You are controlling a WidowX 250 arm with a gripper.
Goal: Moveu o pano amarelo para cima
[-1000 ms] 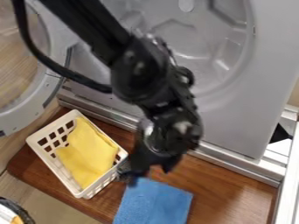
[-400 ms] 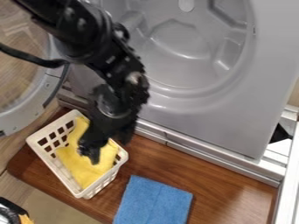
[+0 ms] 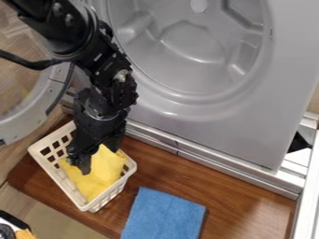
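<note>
1. Here we are, our black arm (image 3: pixel 72 32) coming in at the upper left of the view and slanting down to the right.
2. Now our wrist (image 3: pixel 115 86), bulky and jointed, sits below that, bending us downward.
3. And there's our gripper (image 3: pixel 98 151), hanging tilted, its lower end angled toward the left.
4. We've got our two fingers (image 3: pixel 79 161) spread apart, one lower and further left, the other higher on the right.
</note>
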